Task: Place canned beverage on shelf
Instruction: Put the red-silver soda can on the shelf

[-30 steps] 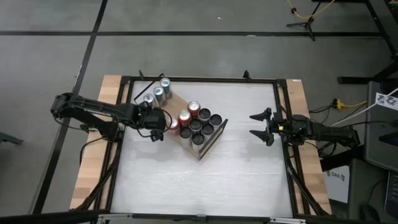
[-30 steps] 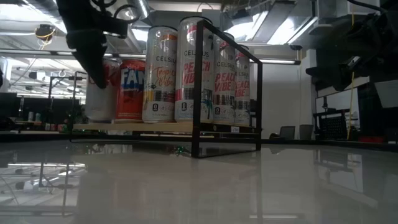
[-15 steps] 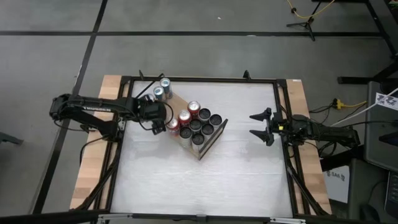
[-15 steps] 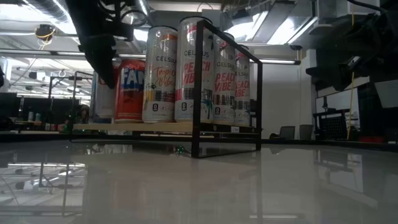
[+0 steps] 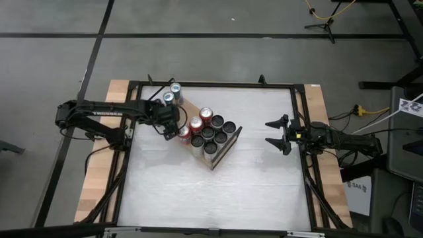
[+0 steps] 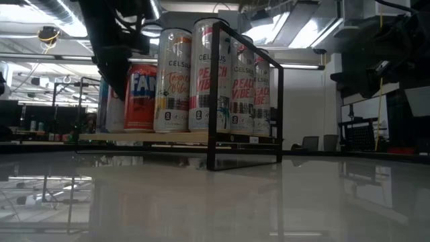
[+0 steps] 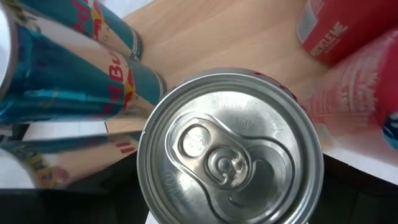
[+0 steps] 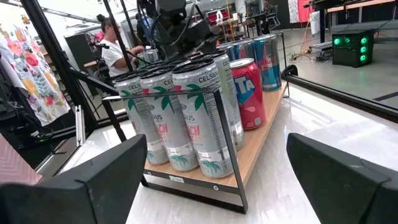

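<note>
Low view, glossy white tabletop [image 6: 222,202], lit workshop behind

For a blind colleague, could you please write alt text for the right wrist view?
A light-wood shelf on a black wire frame holds white Celsius cans in front, a red can and blue cans behind. The left gripper hangs above them; the right gripper waits open.

Pale wood shelf [image 8: 268,127] with a thin black wire frame is carrying white cans [image 8: 200,115] printed with green palm leaves and pink lettering, red cans [image 8: 249,93] with white letters, and blue-and-silver cans [image 7: 74,74] lettered in red. The tabletop [image 5: 251,178] is showing glossy white.
</note>
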Tool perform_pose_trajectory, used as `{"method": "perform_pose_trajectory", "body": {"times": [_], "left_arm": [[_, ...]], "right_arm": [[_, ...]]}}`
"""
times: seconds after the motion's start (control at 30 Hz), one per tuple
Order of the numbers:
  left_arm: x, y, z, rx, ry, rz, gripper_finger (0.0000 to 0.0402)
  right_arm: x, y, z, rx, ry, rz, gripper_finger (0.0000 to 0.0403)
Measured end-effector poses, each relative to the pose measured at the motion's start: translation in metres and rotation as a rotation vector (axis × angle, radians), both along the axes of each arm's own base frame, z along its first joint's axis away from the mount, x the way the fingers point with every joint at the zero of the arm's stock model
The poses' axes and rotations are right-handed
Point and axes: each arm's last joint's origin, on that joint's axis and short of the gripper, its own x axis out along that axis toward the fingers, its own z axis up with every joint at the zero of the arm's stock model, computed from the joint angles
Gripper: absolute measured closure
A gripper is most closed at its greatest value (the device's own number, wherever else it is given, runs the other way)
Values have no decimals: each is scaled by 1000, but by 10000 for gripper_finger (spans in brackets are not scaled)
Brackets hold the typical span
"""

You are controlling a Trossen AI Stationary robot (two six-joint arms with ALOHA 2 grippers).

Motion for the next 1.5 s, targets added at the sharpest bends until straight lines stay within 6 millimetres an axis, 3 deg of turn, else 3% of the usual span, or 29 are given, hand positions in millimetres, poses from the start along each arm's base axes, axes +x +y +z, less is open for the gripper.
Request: {"method": "perform_pose_trajectory", "body": {"times": [1.1,1.5], "left_arm": [[8,8,-6,-43,-30,30,91],[4,6,-1,-47,-31,-28,34]], "right_arm": [[0,0,0,0,0,0,22],[0,0,0,0,0,0,22]]}}
